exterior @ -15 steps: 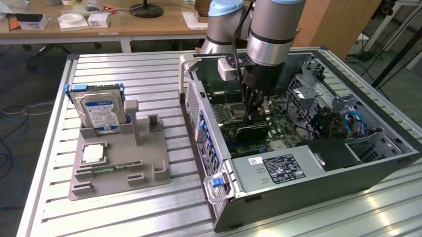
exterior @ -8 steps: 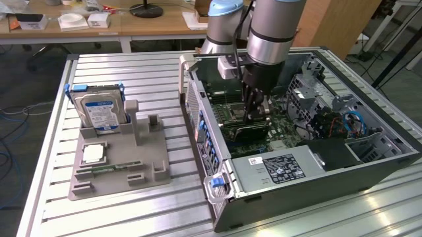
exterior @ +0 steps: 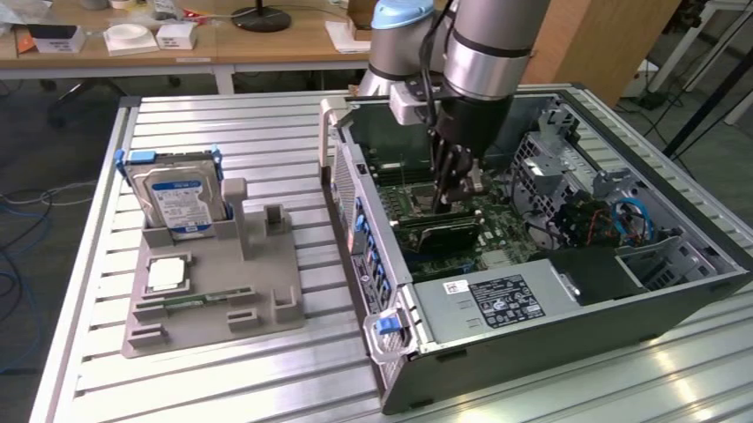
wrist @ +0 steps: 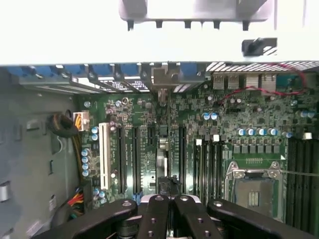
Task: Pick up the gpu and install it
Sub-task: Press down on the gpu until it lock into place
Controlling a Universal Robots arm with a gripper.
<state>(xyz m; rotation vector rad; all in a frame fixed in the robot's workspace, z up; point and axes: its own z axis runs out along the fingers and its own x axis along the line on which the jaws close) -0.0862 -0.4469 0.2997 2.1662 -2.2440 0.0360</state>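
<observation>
Workshop corner around a ribbed metal bench (exterior: 235,132).

Aluminium-slatted top, bright glare along the near edge at the exterior view's right. Behind, a long wooden table (exterior: 282,44) carrying white boxes (exterior: 130,37), papers and a black round lamp base (exterior: 261,18). Beside it, toward the exterior view's right, a tall wooden panel (exterior: 594,44). Grey floor (exterior: 48,132) at the exterior view's left, strewn with blue and white cables (exterior: 18,229). More dark floor and black cabling at the far right.
</observation>
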